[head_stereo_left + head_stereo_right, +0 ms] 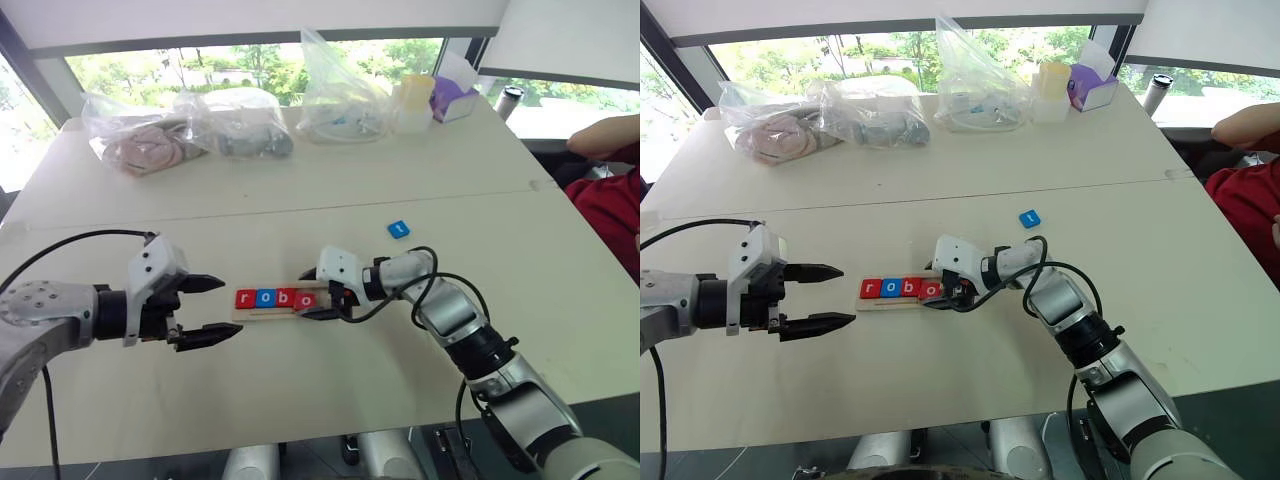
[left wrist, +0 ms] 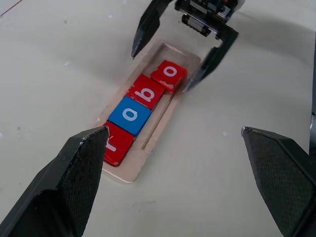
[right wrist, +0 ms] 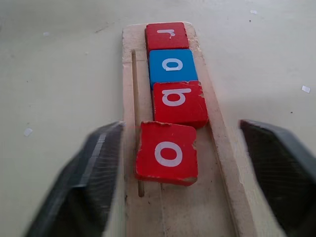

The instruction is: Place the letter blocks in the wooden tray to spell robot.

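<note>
Tiles spelling "robo" sit in the wooden tray (image 1: 270, 312) on the pale counter (image 1: 300, 190), between my two tools. My right tool (image 2: 183, 63) hangs over the tray's near end with its two black fingers spread apart, one on each side of the red o tile (image 3: 167, 152), gripping nothing. That tile lies slightly askew, shifted sideways out of line with the red b (image 3: 179, 103), the blue o (image 3: 172, 65) and the red r (image 3: 166, 34) beyond it. My left tool (image 1: 212, 309) hovers just off the tray's other end, beside the r, fingers wide apart and empty. One blue tile (image 1: 399, 229) lies alone on the counter, well beyond my right tool, away from the tray.
</note>
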